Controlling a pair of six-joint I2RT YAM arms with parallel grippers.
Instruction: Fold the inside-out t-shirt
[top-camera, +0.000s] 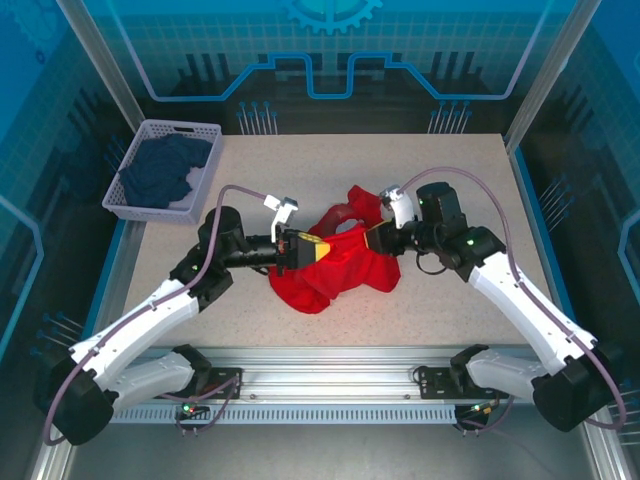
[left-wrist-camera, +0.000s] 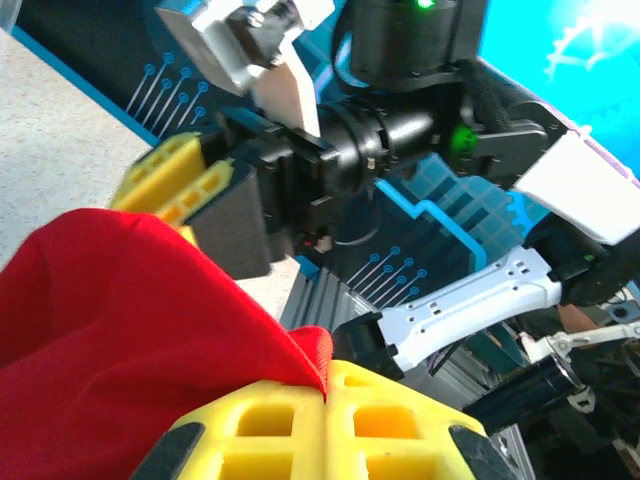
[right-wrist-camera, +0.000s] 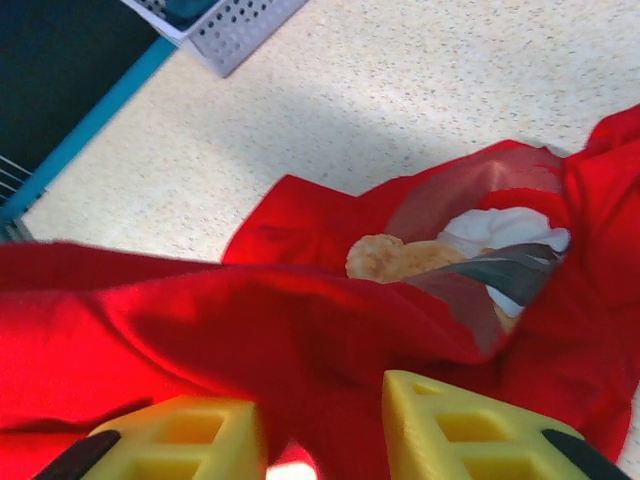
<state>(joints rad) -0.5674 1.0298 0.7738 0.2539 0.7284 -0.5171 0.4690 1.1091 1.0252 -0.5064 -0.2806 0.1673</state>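
STEP: spreading, no fold yet | left gripper, right of basket: fingers pinching inside-out t-shirt, bunched | right gripper, farther right: fingers spread, cloth possibly draped across | NEXT: you need an edge gripped and the cloth pulled flat.

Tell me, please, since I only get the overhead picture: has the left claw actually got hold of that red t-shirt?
Observer: Yes. In the left wrist view the left claw is pinched shut on a fold of the red t-shirt.
Operator: And the other claw?
Observer: The right wrist view has the right claw with its yellow fingers apart and red cloth draped across the gap.
Operator: Is the shirt plain red all over?
Observer: Not quite. The right wrist view shows a white, tan and grey patch showing plainly on the cloth.
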